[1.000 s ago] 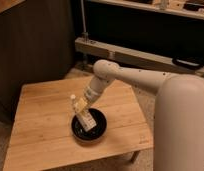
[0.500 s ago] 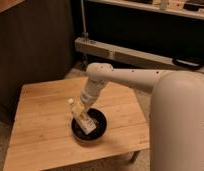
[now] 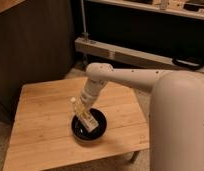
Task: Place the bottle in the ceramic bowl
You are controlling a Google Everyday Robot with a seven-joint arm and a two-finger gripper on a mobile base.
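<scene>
The gripper (image 3: 88, 120) is above the ceramic bowl (image 3: 101, 131), over its dark glossy inside, with the white arm (image 3: 126, 79) rising up and away from it toward the robot's big pale body (image 3: 181, 125) on the right. I cannot tell from here whether it is spread or pinched.

Just up and to the left of the gripper, the bottle (image 3: 79, 106) slants upward, its white cap poking out above the bowl's far-left rim while its lower end runs down toward the gripper and the bowl. Whether the gripper has it in hand or it simply leans there against the rim, I can't make out.

So I'd judge the task nearly finished: the bottle has been carried to the bowl and its lower part looks to be in it. What's left, as far as I can see, is for it to settle properly, the gripper to let go if it hasn't, and the arm to lift clear.

Compared with half a second ago, the arm has shifted only slightly, and the wrist is still above the bowl. The bottle has stayed at much the same slant and spot, and the bowl hasn't budged.
</scene>
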